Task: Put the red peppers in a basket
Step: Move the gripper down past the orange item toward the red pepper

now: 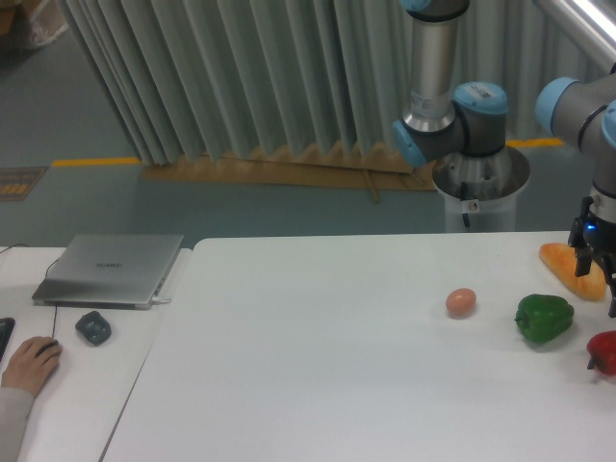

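Note:
The red pepper [603,352] lies at the table's far right, partly cut off by the frame edge. My gripper [599,285] hangs at the right edge just above the pepper and in front of the orange-brown bread loaf [570,269]. Its dark fingers [584,262] stand apart with nothing between them, so it looks open and empty. The right finger is partly cut off by the frame. No basket is in view.
A green bell pepper [544,319] sits just left of the red one. A brown egg [461,302] lies further left. A closed laptop [111,269], a dark mouse-like object [92,328] and a person's hand [29,362] are on the left table.

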Robot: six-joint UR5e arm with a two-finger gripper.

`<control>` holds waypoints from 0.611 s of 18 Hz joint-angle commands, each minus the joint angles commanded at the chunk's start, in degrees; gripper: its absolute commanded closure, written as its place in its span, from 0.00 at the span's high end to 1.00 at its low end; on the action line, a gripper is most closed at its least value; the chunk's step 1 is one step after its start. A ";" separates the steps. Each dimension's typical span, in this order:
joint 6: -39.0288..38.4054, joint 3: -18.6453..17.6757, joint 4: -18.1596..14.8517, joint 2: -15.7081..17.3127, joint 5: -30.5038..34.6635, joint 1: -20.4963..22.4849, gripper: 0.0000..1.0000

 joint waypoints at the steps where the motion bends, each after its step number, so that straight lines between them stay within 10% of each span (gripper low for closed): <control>1: 0.00 -0.52 0.26 0.00 0.17 -0.09 1.00; 11: 0.27 -3.60 0.26 0.09 5.27 -0.35 1.00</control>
